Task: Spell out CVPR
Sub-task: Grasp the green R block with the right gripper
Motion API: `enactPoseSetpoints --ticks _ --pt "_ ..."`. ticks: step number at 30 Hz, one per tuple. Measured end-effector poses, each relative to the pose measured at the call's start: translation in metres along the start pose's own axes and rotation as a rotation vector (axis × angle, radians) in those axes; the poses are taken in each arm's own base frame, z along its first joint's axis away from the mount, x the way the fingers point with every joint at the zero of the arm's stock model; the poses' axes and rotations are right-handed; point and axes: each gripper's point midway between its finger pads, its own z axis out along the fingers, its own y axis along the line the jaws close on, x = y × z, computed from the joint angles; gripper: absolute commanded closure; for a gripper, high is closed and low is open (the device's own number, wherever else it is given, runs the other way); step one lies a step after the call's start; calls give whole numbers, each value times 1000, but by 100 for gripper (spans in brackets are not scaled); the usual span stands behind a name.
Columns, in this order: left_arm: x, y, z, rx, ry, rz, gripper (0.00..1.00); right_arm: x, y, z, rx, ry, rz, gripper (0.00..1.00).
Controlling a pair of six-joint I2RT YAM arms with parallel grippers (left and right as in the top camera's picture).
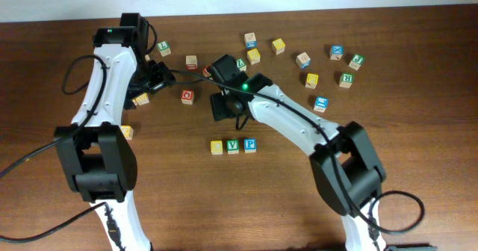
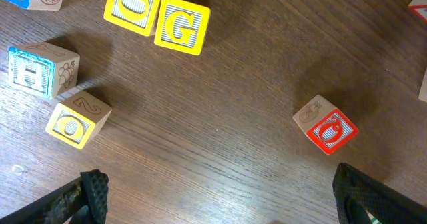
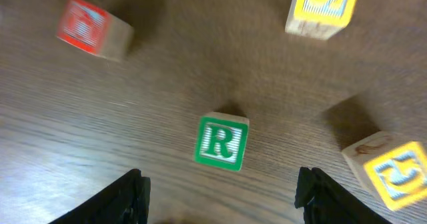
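1. R cube sits flat on the counter just ahead of the right end effector, fingers spread, empty.
2. Light stiff wood, smooth faces, I'd guess; pinch two opposite flat sides.
3. Red cube and yellow cube stand apart, so fingers fit.
4. C, V, P sit in a row, bare counter past P.
5. Left end effector spread, empty.

r cube green, g cube yellow.

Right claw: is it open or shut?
Open. The right claw has its fingers spread wide, and the green R block sits on the table just ahead of the gap, untouched.
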Motion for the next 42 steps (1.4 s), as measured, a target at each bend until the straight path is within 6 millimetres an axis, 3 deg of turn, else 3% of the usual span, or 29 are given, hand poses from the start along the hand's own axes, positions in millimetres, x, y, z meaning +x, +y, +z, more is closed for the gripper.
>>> enactPoseSetpoints --ticks 2,7,11,15,17,22,26,33,36,39,41,42 --pt "0 0 0 0 0 0 1 6 -3 11 11 24 -1 37" --pt "0 0 0 0 0 0 1 -6 3 12 -11 -24 -5 37" --pt "0 0 0 0 0 0 1 1 1 34 -2 -4 -2 41" --pt "0 0 0 0 0 0 1 -3 3 35 -9 -20 -2 42" --pt "0 0 0 0 0 0 1 1 4 40 -6 -9 -6 50" --pt "0 0 0 0 0 0 1 5 -2 48 36 -5 -9 54" --pt "0 0 0 0 0 0 1 7 -5 48 47 4 -9 74" --pt "0 0 0 0 0 0 1 19 -10 44 75 55 -11 76" --pt "0 0 0 0 0 0 1 28 -15 19 102 114 -14 76" --pt "0 0 0 0 0 0 1 16 -10 -50 87 81 -12 76" --pt "0 0 0 0 0 0 1 24 -22 -85 106 113 2 76" --pt "0 0 0 0 0 0 1 35 -45 -92 148 177 49 76"
